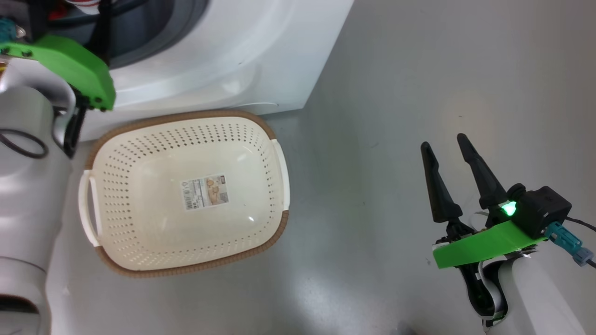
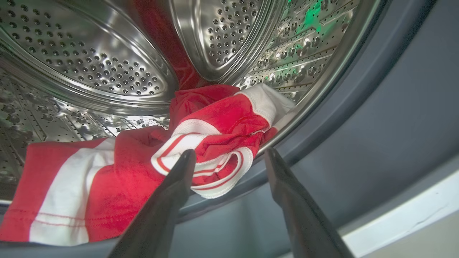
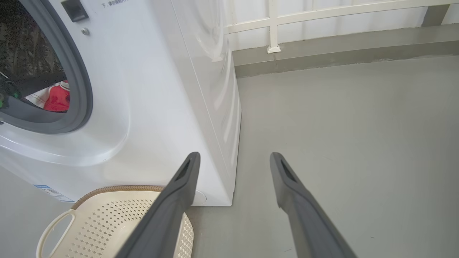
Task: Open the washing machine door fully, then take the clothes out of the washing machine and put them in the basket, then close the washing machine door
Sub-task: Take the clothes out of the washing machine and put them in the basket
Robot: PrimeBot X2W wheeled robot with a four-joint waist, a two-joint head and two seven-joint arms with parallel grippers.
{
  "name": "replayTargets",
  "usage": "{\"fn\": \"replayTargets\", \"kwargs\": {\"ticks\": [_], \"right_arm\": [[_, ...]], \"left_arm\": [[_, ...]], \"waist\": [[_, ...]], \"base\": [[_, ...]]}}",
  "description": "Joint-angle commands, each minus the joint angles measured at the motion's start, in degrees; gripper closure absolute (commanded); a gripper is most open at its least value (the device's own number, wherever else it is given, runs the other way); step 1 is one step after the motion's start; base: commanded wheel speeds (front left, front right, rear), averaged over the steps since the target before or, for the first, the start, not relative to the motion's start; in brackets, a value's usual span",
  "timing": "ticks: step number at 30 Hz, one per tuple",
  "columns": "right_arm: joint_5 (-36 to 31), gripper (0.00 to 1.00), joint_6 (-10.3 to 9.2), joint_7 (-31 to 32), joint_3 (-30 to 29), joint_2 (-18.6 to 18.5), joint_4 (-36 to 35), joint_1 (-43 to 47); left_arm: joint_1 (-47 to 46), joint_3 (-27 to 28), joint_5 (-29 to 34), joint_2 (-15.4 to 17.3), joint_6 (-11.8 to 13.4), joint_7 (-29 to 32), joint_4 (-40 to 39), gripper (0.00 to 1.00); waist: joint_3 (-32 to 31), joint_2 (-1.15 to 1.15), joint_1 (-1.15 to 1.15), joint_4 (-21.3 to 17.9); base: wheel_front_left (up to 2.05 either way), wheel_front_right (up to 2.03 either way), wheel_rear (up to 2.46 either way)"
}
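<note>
The washing machine [image 1: 242, 51] stands at the top of the head view with its round opening [image 3: 77, 82] uncovered; its door is out of view. Red clothes [image 2: 215, 122] with white stripes lie at the front of the steel drum. My left gripper [image 2: 229, 157] is open at the drum's mouth, its fingertips just short of the bunched fabric and holding nothing. The cream basket [image 1: 186, 190] sits on the floor in front of the machine with nothing in it. My right gripper [image 1: 444, 142] hangs open over bare floor to the basket's right.
The grey floor [image 1: 396, 93] stretches right of the machine. In the right wrist view a white railing [image 3: 322, 14] on a low grey kerb runs along the far side. My left forearm [image 1: 28, 163] stands close beside the basket's left handle.
</note>
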Motion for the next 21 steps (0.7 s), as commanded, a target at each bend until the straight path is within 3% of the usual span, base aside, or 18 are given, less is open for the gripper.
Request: {"fn": "replayTargets", "kwargs": {"ticks": [1,21], "right_arm": [[0.53,0.0,0.35,-0.37,1.66,0.0,-1.4,-0.3],[2.56,0.0,0.35,-0.37,4.68,0.0,-2.24,-1.17]], "left_arm": [[-1.85,0.39,0.52,3.14,0.09,-0.43,-0.16,0.0],[-8.18,-4.48,3.36,7.61,0.43,0.82,8.14,0.0]], "waist": [[1.02,0.0,0.0,-1.06],[4.55,0.0,0.0,-5.41]], "base": [[0.0,0.0,0.0],[0.0,0.0,0.0]]}}
